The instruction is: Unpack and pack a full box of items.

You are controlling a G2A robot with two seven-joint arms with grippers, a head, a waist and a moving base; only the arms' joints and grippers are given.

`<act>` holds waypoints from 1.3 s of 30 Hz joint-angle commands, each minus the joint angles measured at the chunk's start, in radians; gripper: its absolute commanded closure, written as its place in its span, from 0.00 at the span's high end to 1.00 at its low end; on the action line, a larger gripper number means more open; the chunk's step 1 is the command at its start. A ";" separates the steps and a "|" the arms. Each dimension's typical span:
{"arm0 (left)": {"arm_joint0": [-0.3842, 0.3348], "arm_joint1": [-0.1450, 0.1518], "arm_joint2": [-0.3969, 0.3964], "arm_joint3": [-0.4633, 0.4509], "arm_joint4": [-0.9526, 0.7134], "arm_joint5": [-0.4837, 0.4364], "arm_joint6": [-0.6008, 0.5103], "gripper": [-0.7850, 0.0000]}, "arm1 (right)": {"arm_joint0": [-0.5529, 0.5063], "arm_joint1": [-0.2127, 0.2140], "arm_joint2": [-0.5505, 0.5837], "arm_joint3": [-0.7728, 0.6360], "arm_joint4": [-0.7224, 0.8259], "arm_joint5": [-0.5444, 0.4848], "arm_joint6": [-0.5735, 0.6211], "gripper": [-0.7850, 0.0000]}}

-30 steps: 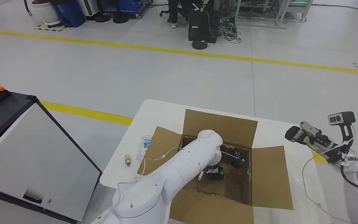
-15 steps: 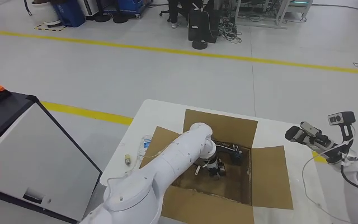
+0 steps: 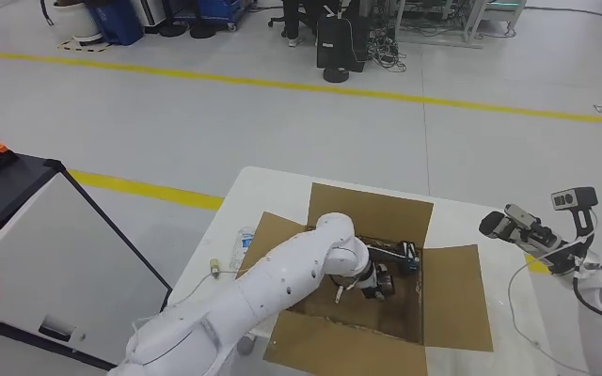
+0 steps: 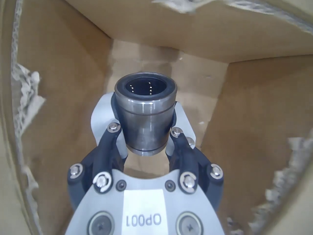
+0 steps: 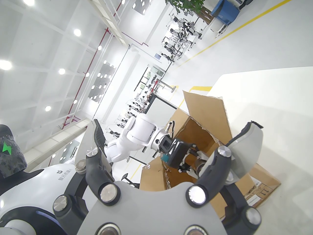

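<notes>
An open cardboard box (image 3: 456,296) stands on the white table (image 3: 273,193). My left arm goes down into it, and my left gripper (image 3: 381,279) is near the box's right inner wall. In the left wrist view this gripper (image 4: 145,123) is shut on a steel cylinder with a hollow bore (image 4: 146,91), held above the bare box floor (image 4: 156,57). My right gripper (image 3: 527,235) hangs over the table's right edge, away from the box. Its fingers (image 5: 247,143) stand wide open with nothing between them, and the box (image 5: 210,113) lies beyond.
A small clear bottle (image 3: 246,240) and a tiny item (image 3: 214,269) lie on the table left of the box. A white cabinet with a black frame (image 3: 56,273) stands off the table's left side. The box flaps are folded outward, with torn edges (image 4: 24,86).
My left gripper has shifted to the right inside the box, toward its right wall, and the arm's elbow has swung down and left. The right arm has kept still.
</notes>
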 commanded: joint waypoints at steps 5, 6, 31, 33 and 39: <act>0.158 0.081 -0.094 -0.331 0.057 0.080 -0.167 0.00 | 0.000 0.000 0.000 0.000 0.000 0.000 0.000 1.00; 0.158 0.081 -0.094 -0.331 0.057 0.080 -0.167 0.00 | 0.000 0.000 0.000 0.000 0.000 0.000 0.000 1.00; 0.180 0.092 -0.142 -0.353 0.050 0.125 -0.091 0.00 | 0.000 0.000 0.000 0.000 0.000 0.000 0.000 1.00; 0.188 0.100 -0.173 -0.368 0.037 0.133 -0.075 0.00 | 0.000 0.000 0.000 0.000 0.000 0.000 0.000 1.00; 0.254 0.135 -0.308 -0.448 0.002 0.143 0.001 0.00 | 0.000 0.000 0.000 0.000 0.000 0.000 0.000 1.00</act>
